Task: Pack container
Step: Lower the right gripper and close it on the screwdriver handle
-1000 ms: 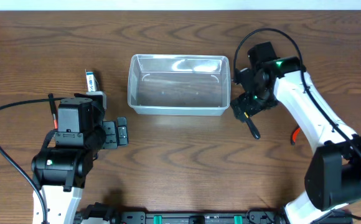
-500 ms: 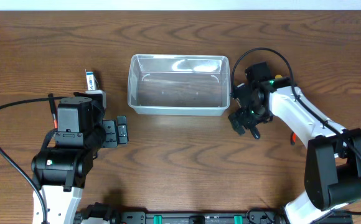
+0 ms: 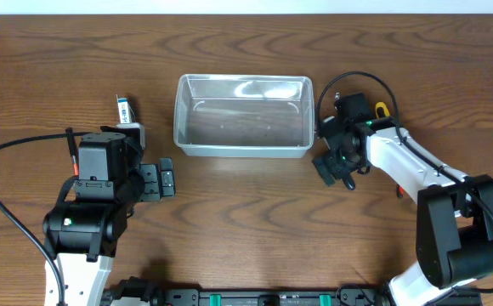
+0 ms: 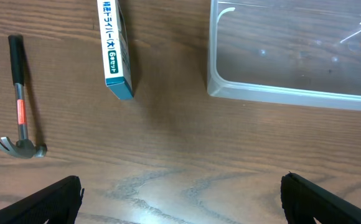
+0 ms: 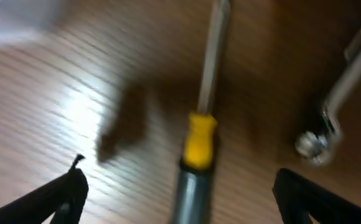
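Overhead, the container [image 3: 242, 150] sits empty at the far middle of the table [image 3: 246, 229], and the right gripper [image 3: 336, 167] hangs low just beside its right end wall. From the right wrist camera, smeared and soft, that gripper [image 5: 180, 179] has its jaws spread wide and grasps nothing, with a screwdriver [image 5: 199, 140] lying lengthways between them, yellow collar and metal shaft pointing away. I would worry about the grab. The handle looks round, so an off-centre squeeze could roll it aside or pinch only the collar. A metal tool [image 5: 320, 140] lies near on the right, and the finger on that side might catch or drag it. So close to the tub, a careless lift could also knock the light plastic wall and shove it along. On the other side the left gripper [image 4: 183, 196] is likewise released and empty, with a hammer [image 4: 20, 99] and a blue-and-white box [image 4: 115, 50] lying ahead of it, untouched.
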Motion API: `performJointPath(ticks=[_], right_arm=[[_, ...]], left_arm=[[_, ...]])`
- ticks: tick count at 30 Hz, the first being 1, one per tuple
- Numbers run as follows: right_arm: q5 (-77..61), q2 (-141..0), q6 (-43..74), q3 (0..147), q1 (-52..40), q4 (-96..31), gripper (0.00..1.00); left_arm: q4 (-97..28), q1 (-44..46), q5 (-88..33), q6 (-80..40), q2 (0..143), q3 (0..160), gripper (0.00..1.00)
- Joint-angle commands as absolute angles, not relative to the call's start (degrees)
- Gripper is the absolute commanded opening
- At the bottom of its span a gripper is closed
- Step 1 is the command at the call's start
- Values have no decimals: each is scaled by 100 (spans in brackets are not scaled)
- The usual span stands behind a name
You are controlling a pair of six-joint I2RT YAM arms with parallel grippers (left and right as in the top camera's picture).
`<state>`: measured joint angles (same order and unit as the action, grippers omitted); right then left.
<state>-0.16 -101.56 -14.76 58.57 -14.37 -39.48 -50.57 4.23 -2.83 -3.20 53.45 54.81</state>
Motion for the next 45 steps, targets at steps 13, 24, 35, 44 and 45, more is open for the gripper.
performJointPath(ticks=[13,24,35,44,45], right_arm=[[425,-10230,-1278,5492,-1461,-3909,93],[405,-10230,-1026,5415,-1461,-3830,66],[401,-10230,-919,5415,-1461,-3835,50],[403,-10230,-880,5415,-1461,-3835,34],[401,-10230,-880,5415,-1461,-3837,33]], left_arm=[[-5052,403,-301,-375,5299,5612,98],[-5050,403,-298,-375,5299,5612,98],[-5050,403,-298,-375,5299,5612,98],[-5050,403,-298,-375,5299,5612,98],[-5050,403,-298,-375,5299,5612,98]])
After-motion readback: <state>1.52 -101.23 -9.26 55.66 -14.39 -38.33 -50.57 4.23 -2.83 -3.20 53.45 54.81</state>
